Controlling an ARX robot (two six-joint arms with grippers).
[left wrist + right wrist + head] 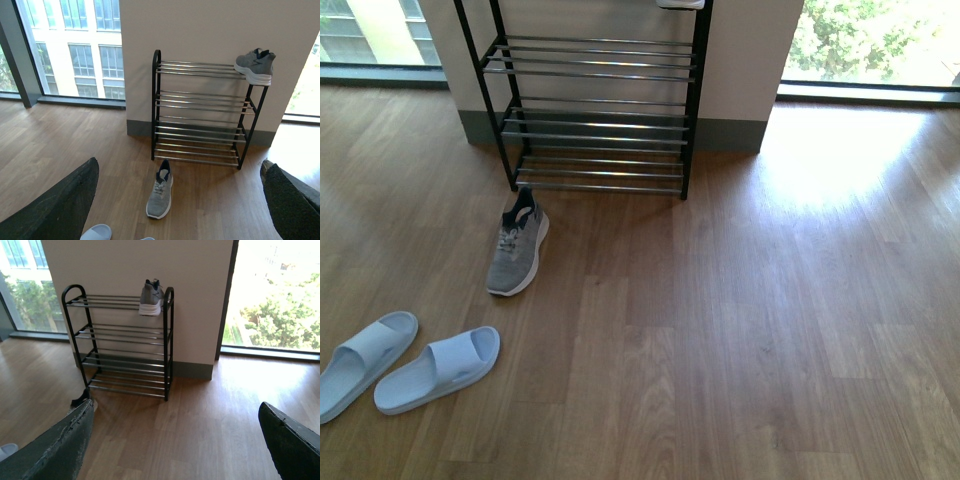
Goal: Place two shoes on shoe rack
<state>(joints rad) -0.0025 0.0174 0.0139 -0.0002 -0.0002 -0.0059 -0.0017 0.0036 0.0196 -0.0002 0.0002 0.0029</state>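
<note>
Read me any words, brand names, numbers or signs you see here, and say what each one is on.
None can be read.
Sneaker on the rack: dark side mark, a shape, not letters.
Sneaker on the floor: no print shows.
Sandals: plain.
Rack: no label shows.

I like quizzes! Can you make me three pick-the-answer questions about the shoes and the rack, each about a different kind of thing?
1. Where is the sneaker on the rack?
A. top tier
B. bottom tier
C. middle tier

2. How many pale blue sandals lie on the floor?
A. one
B. two
C. four

3. How is the left gripper?
A. shut on a sneaker
B. shut on a sandal
C. open

Answers:
1. A, it sits at the shoe rack's top right corner.
2. B, a sandal lies beside another sandal.
3. C, its fingers stand wide apart, holding nothing; the sneaker on the floor lies untouched.
</note>
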